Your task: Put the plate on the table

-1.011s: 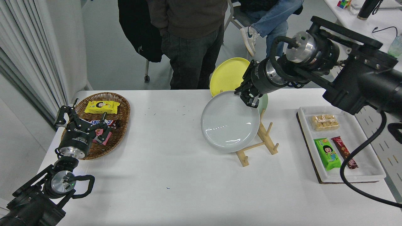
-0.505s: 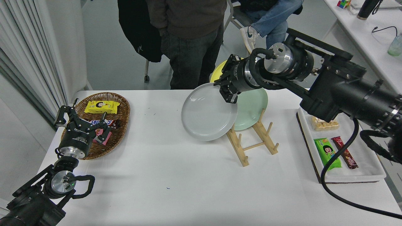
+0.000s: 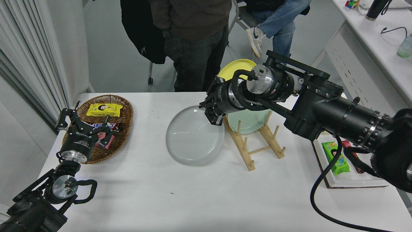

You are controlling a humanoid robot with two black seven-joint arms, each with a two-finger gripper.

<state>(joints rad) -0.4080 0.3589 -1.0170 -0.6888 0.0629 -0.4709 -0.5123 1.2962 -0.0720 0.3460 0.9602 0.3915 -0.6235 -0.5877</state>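
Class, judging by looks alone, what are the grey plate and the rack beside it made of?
The plate: likely ceramic or melamine, smooth satin grey; faint light streaks show. The rack: pale wood, maybe bamboo, unpainted, with round pegs and straight rails.

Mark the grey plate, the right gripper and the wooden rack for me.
grey plate (image 3: 193, 141): head view, middle of its face.
right gripper (image 3: 213, 118): head view, between its fingertips at the plate's rim.
wooden rack (image 3: 249, 154): head view, its front base bar.

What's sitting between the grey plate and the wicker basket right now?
Nothing: the head view shows only bare white table between the plate, held by the right gripper, and the wicker basket.
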